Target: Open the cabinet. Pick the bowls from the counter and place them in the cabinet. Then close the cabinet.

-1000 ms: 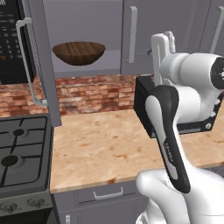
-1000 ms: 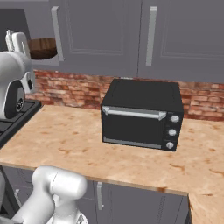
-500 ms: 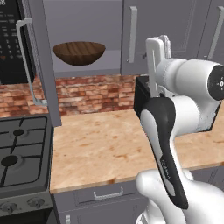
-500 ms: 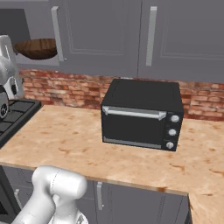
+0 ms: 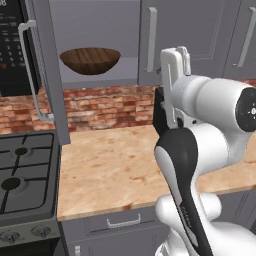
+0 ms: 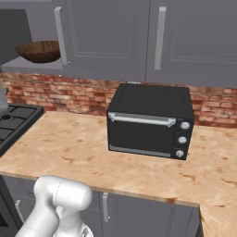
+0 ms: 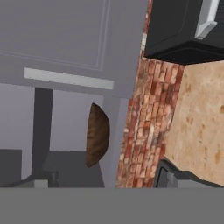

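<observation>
- The cabinet (image 5: 150,45) runs across the top of the left base view. Its left door (image 5: 50,75) is swung open and stands edge-on at the upper left of the frame, while its right door (image 5: 190,40) is shut, with a long silver bar handle (image 5: 151,39).
- In the right base view the same cabinet (image 6: 111,37) fills the top of the frame, its open compartment at the upper left corner.
- The worktop (image 5: 115,170) spreads tan and mottled through the middle of the left base view, from the stove (image 5: 25,175) at the lower left to behind the arm at the right. A red brick wall (image 5: 100,105) backs it.
- A black toaster oven (image 6: 150,120) sits on the worktop (image 6: 69,148) at the centre of the right base view, near the brick wall.
- The dark-brown wooden bowl (image 5: 90,60) rests upright on the shelf inside the open cabinet, in the upper left of the left base view. In the hand view the bowl (image 7: 97,135) appears turned on its side, just left of centre.
- The tool (image 5: 175,70) stands above the arm's wrist, right of centre in the left base view, its fingers spread wide and holding nothing.
</observation>
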